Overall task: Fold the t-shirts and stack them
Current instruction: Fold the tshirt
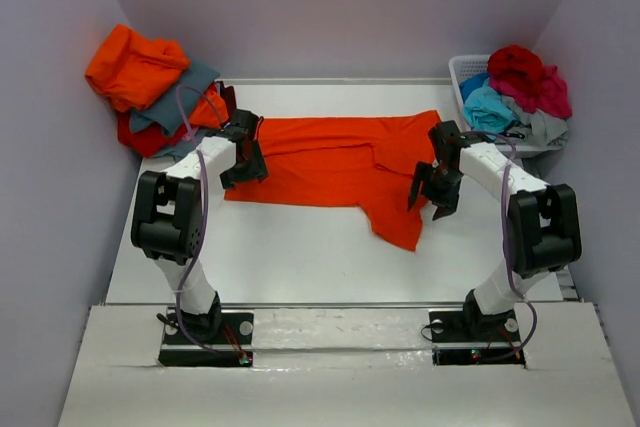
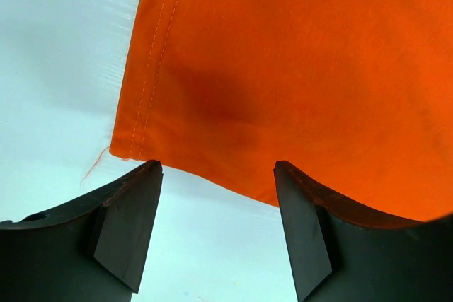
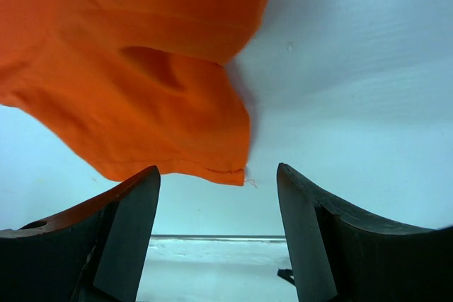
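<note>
A bright orange t-shirt [image 1: 340, 162] lies spread across the middle of the white table. My left gripper [image 1: 242, 172] hangs over its left hem. In the left wrist view the fingers stand open just short of the stitched corner of the orange t-shirt [image 2: 297, 68], and the left gripper [image 2: 218, 175] holds nothing. My right gripper [image 1: 432, 197] is at the shirt's right side, by the sleeve that trails toward the front. The right wrist view shows that orange sleeve [image 3: 127, 68] just beyond the open, empty right gripper [image 3: 218, 178].
A heap of orange, red and grey shirts [image 1: 150, 87] sits at the back left corner. A white slatted basket [image 1: 463, 71] at the back right holds crimson, turquoise and grey shirts [image 1: 515, 87]. Purple walls close in on three sides.
</note>
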`<act>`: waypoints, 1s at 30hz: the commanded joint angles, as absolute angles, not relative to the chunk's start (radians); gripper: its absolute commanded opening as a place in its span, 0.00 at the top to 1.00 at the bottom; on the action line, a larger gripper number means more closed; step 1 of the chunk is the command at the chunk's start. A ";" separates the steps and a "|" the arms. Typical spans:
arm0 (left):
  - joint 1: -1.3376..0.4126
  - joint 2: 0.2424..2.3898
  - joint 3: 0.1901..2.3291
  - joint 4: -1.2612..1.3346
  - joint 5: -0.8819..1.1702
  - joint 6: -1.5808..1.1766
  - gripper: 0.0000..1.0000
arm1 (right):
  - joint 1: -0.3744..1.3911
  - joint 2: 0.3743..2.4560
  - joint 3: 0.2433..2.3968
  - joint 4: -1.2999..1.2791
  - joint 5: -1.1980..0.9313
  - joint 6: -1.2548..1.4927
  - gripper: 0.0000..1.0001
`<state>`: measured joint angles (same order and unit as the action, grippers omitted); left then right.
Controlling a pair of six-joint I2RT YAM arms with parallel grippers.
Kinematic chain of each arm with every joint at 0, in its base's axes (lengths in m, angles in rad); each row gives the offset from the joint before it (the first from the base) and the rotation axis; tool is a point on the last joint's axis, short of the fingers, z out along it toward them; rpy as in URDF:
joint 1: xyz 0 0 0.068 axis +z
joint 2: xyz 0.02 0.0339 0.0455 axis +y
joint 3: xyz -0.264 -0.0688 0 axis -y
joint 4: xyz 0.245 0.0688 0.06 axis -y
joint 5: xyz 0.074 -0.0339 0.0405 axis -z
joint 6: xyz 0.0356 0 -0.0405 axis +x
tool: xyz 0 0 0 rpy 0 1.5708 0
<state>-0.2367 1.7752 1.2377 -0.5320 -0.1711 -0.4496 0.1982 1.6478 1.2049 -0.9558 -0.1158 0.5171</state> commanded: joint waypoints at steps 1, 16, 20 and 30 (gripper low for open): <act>-0.244 1.746 1.246 -0.511 -0.187 -0.472 0.24 | 0.209 1.617 1.131 -0.931 -0.138 0.538 0.30; -0.244 1.773 1.318 -0.528 -0.196 -0.456 0.24 | 0.209 1.647 1.020 -0.818 -0.163 0.561 0.56; -0.244 1.775 1.324 -0.532 -0.199 -0.449 0.24 | 0.209 1.666 1.002 -0.804 -0.175 0.560 0.58; -0.244 1.779 1.324 -0.534 -0.201 -0.448 0.24 | 0.218 1.690 0.976 -0.773 -0.186 0.555 0.66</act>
<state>-0.2367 1.7832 1.2854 -0.5209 -0.1738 -0.4538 0.2058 1.6882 0.9855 -0.8108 -0.1753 0.5541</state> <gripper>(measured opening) 0.760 0.377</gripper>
